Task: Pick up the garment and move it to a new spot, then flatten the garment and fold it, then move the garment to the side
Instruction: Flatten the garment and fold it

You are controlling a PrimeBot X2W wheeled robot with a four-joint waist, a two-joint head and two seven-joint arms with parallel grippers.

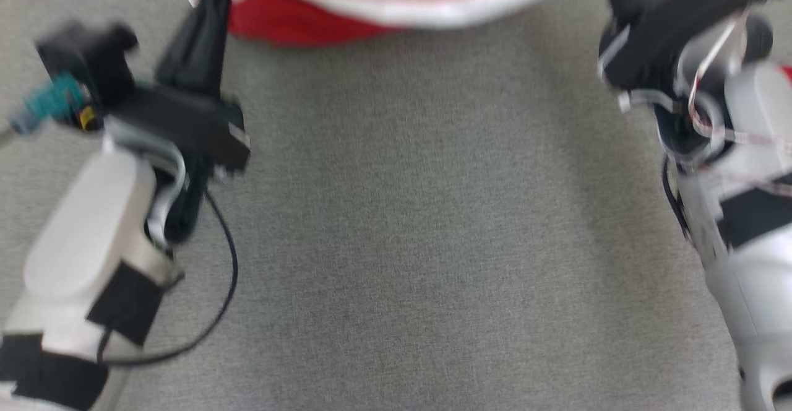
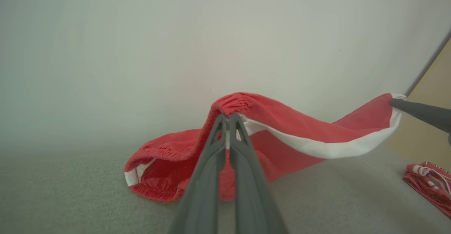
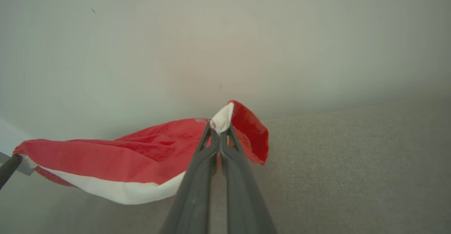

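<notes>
The left claw (image 2: 228,116) is closed tight on the garment (image 2: 289,121), its two dark fingers pinching a gathered red edge right where the white band begins. The right claw (image 3: 219,126) is likewise clamped shut on a corner of that white band, with a flap of red folded over beside its tips. Between the two grips the red cloth hangs in a slack curve, white band along the lower edge. Seen from the left wrist, the part below and to one side of the left claw slumps onto the grey table (image 1: 408,244), while the stretch toward the other claw is held clear of it. In the blurred head view the garment sits at the far edge, beyond both claws, which reach up to it from either side. Each claw appears to hold only a small bite of cloth at its very tips, so the main risk is a corner slipping free if the arms pull apart too hard or lift unevenly; one side would then drop and bunch up. The trailing part could also drag on the rough grey surface and fold under itself, leaving a crease to smooth out later. A second red cloth (image 2: 428,184) lies well off to one side on the table, and setting the garment down too near it could tangle the two.
</notes>
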